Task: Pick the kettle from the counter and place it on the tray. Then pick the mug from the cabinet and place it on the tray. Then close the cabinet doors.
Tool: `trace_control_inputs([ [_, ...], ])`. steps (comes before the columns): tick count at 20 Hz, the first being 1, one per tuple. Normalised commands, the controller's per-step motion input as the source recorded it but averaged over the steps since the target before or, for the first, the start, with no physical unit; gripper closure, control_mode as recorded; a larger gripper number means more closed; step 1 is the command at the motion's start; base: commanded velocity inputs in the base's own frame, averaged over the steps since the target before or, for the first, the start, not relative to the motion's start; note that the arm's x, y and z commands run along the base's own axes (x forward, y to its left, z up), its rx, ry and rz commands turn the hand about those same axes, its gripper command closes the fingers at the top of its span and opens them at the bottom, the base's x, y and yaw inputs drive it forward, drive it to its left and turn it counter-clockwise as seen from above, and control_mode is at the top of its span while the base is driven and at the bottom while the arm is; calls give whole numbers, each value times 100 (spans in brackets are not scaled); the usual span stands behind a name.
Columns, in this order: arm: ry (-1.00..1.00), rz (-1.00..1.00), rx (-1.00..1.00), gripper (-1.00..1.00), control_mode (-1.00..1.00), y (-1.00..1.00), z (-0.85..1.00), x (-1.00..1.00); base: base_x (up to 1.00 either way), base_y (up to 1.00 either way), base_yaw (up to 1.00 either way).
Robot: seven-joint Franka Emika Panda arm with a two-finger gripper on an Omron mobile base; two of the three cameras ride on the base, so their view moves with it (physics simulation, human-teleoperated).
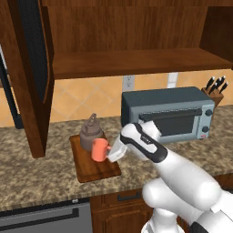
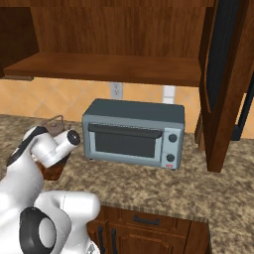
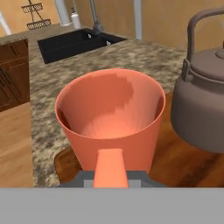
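The gripper holds the mug by its side handle, the jaws clamped on that handle, as the hand view shows where the orange handle runs down between the two dark finger tips at the bottom. In that view the mug stands straight ahead of the jaws, upright, its open mouth facing up and its inside empty. Just beside it, to the right of the jaws as the hand camera sees them, sits the kettle, upright with its arched loop handle on top; mug and kettle are near each other, but whether they touch cannot be told. Both are over the tray, whose dark reddish-brown wood shows under the mug and under the kettle; whether the mug's base rests on the board or hangs just above it cannot be told. From the left base view the kettle stands on the far part of the tray, beyond the mug from the jaws. The tray lies on the counter. Behind the hand stands a grey toaster oven, with a knife block beyond it. Above the jaws the cabinet shows its wide shelf, and a cabinet door hangs swung open at its side.
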Motion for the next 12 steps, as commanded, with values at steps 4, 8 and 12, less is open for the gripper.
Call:
trace_control_inputs([
  [4,0,0,-1,100,-100,18,-48,35,0,0,0],
  [8,0,0,0,100,-100,4,-29,30,0,0,0],
  [12,-2,0,0,100,-100,2,-23,26,0,0,0],
])
